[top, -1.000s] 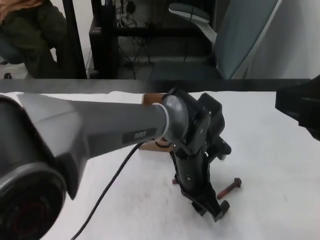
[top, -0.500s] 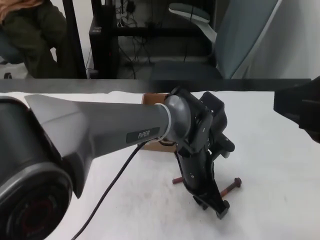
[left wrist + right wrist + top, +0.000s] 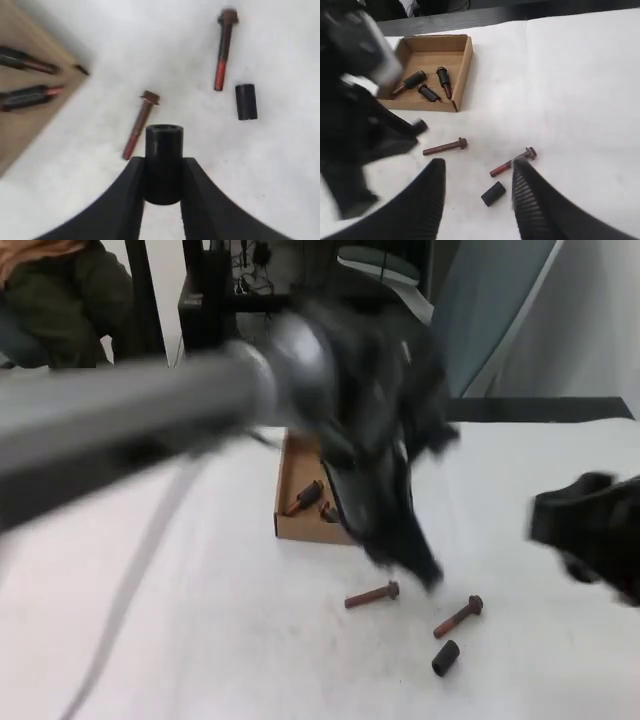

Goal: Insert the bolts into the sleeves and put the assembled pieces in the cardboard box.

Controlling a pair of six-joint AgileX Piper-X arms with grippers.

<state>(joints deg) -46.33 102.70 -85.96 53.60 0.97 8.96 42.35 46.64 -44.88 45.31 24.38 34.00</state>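
Note:
My left gripper (image 3: 164, 162) is shut on a black sleeve (image 3: 164, 142), held above the white table with its open end pointing away. Below it lie two rusty bolts (image 3: 141, 125) (image 3: 223, 47) and a second black sleeve (image 3: 246, 101). In the high view the left arm is a blur over the box, its gripper (image 3: 415, 560) just above the bolts (image 3: 372, 595) (image 3: 458, 617) and the loose sleeve (image 3: 445, 657). My right gripper (image 3: 479, 170) hangs open and empty above one bolt (image 3: 512, 161) and the loose sleeve (image 3: 493, 193). The cardboard box (image 3: 464, 67) holds three assembled pieces.
The box (image 3: 305, 528) sits mid-table, behind the loose parts. The right arm (image 3: 590, 530) is low at the right edge of the high view. A dark table edge, chairs and a rack lie beyond the white cover.
The left arm has risen off the table, swinging up and back with the sleeve in its gripper. The right arm has come lower and further in from the right.

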